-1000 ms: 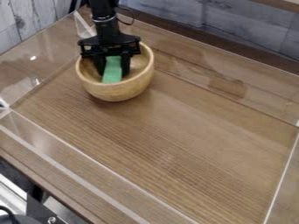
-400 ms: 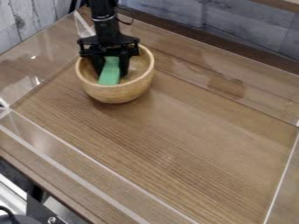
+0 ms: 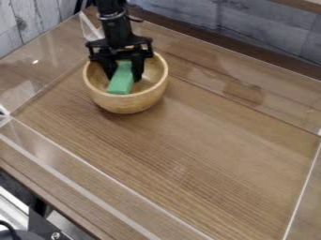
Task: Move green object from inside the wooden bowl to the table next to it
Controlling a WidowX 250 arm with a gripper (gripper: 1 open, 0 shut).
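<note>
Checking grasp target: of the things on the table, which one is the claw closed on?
The green object, the bright bar tilted inside the wooden bowl. The claw grips its upper end; the bowl itself is ungripped.

- The green object (image 3: 122, 82) is a plain, bright green with no pattern.
- The wooden bowl (image 3: 126, 97) is light tan, its rim paler than its shaded inside.
- The gripper (image 3: 120, 64) is black all over.
- The table (image 3: 189, 141) is brown with darker wood-grain streaks running along it.
- The acrylic walls (image 3: 38, 56) are clear, with pale glare along their edges.
- The backdrop (image 3: 251, 23) is grey weathered planks.
</note>
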